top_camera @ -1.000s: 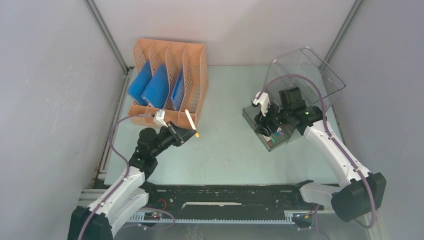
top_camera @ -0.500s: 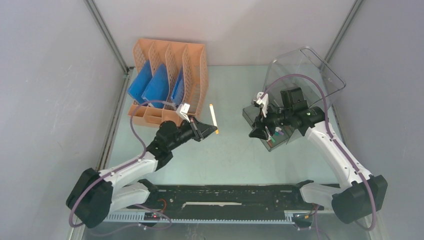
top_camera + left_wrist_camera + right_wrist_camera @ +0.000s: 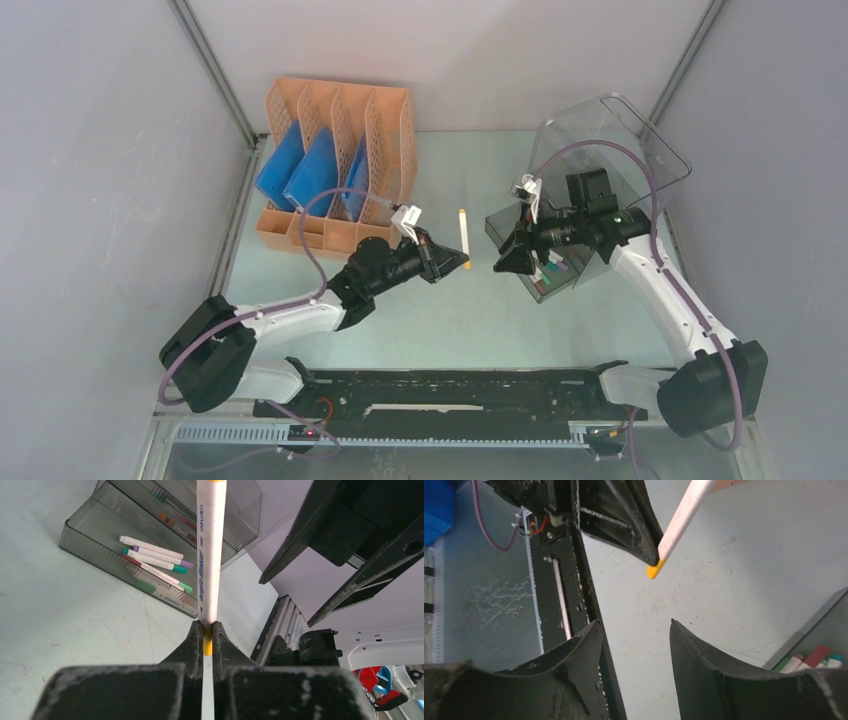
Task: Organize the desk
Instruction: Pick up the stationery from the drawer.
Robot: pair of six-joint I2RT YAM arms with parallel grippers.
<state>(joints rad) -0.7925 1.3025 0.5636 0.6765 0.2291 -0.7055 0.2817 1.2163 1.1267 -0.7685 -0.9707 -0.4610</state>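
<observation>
Desk [image 3: 440,310], where? (M.)

Pale green top, floor of the whole overhead view, grey walls on three sides. (R.)

Big items on it? (M.)

Orange file rack [image 3: 340,130] at far left, blue folders [image 3: 310,170] leaning in its slots. Clear box [image 3: 610,130] at far right. Its smoky drawer [image 3: 90,530] sticks out on the near-left side. (R.)

Left claw [image 3: 207,630]? (M.)

Out over mid-desk between rack and box. Pinched narrow on the yellow end of a white marker [image 3: 210,555]. The marker's body points out past the tips, toward the far side. (R.)

Right claw [image 3: 634,625]? (M.)

Faces the left claw, tips close to the marker's yellow end but not touching. Jaws parted about halfway, nothing between them. (R.)

Smallest? (M.)

Several pens [image 3: 150,560] lying in the drawer, white bodies, with purple, green and red ends. Exact count unclear. (R.)
</observation>
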